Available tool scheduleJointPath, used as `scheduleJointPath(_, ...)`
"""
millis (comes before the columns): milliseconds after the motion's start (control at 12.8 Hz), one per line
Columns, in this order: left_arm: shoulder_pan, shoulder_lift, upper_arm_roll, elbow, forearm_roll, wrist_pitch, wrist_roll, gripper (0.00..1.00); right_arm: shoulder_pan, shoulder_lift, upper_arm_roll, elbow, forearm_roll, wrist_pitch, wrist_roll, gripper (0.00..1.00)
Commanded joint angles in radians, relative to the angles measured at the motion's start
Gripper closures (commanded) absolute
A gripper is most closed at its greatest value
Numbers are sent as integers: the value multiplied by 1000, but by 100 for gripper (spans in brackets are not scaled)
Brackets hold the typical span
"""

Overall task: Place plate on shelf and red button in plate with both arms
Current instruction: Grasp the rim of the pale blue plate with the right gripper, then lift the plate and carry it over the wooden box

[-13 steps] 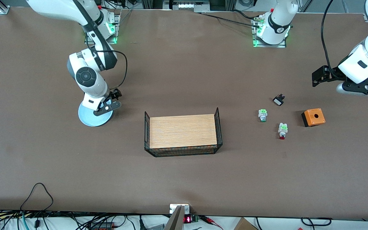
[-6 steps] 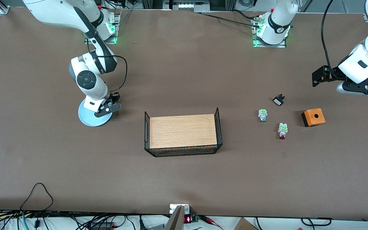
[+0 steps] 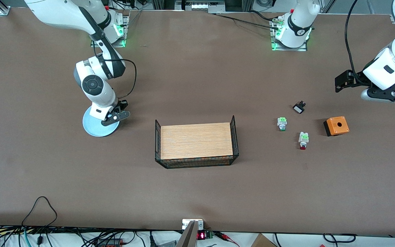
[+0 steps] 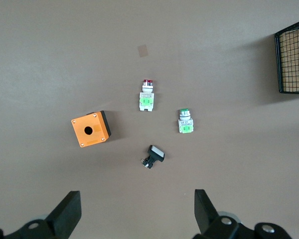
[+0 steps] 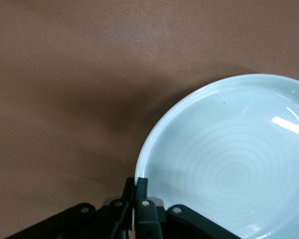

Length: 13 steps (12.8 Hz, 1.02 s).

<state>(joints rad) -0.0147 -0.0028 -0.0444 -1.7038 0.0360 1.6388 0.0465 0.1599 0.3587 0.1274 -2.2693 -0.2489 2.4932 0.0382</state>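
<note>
The right gripper (image 5: 135,196) is pinching the plate (image 3: 96,127) rim. The left gripper (image 4: 137,211) is hanging open over bare table near the red button (image 3: 302,139), green-tipped switch (image 3: 282,123) and orange box (image 3: 336,126).

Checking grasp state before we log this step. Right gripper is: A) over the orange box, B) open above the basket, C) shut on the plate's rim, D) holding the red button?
C: in the right wrist view the right gripper has its fingers pinched together on the rim of the plate.
</note>
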Motion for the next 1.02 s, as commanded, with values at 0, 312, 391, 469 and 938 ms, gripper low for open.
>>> scheduleJointPath(0, 1, 11, -3, 30, 12, -31, 15, 0, 12, -41, 8, -13, -18, 13, -3, 100)
scheduleJointPath(312, 1, 11, -3, 30, 10, -34, 15, 0, 49, -153, 15, 17, -18, -14, -78, 100)
scheduleJointPath(391, 1, 12, -3, 30, 10, -33, 15, 0, 53, -180, 18, 37, -18, -48, -140, 100)
scheduleJointPath(469, 1, 11, -3, 30, 10, -33, 13, 0, 62, -210, 18, 63, -15, -97, -206, 100)
scheduleJointPath(938, 1, 12, -2, 32, 10, -31, 18, 0, 254, -219, 18, 463, -4, -517, -293, 100)
